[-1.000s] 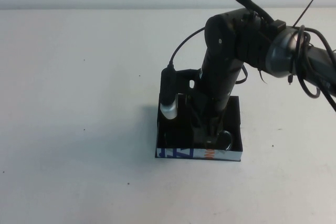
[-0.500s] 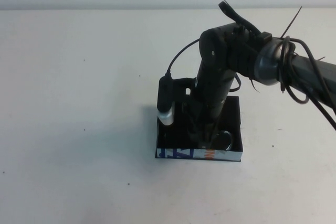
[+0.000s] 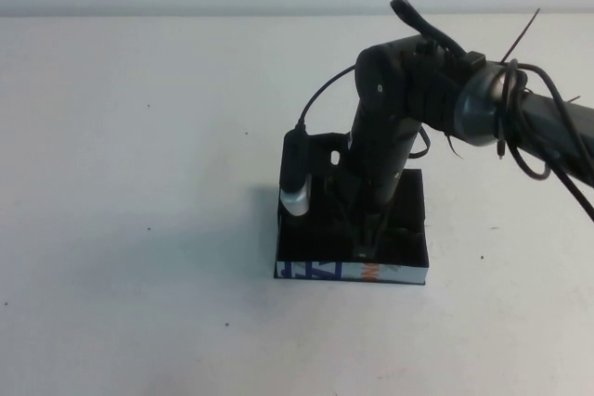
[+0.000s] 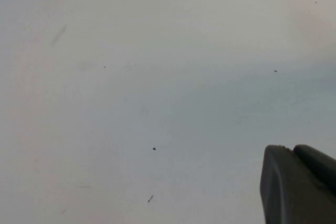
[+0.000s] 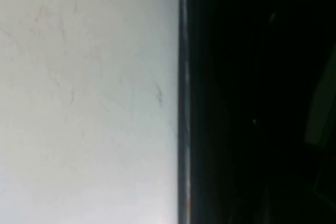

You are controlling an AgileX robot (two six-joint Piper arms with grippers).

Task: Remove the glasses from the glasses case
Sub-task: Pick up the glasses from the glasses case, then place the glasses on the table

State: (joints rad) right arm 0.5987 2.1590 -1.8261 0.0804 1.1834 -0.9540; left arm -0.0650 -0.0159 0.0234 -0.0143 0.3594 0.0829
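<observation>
**Q:** Since the case is the item at issue, what does it hold?

**A:** Item one: glasses case [image 3: 408, 274], shallow rectangular black box, black inside, one white wall with blue lettering and an orange mark facing the high camera. Contents: the dark plastic-framed glasses cannot be made out; the interior is black and the arm covers most of it. Presumably they lie inside, beneath the tool.

**Q:** And the grippers?

**A:** Right gripper [image 3: 364, 249]: reaching down into the case, near the white wall. Whether it is spread, pressed together or pinching the frame, I cannot tell. Left gripper [image 4: 299, 184]: parked over bare white table [image 3: 139, 183], away from the case; its spread cannot be told either.

**Q:** How should the step in hand be done well?

**A:** Judged as the grasp inside the box. Close on the frame, not a lens; lift straight up so the glasses pass the low walls without dragging the light case along.

**Q:** Anything else listed?

**A:** Right wrist view: case wall edge against table only.
</observation>
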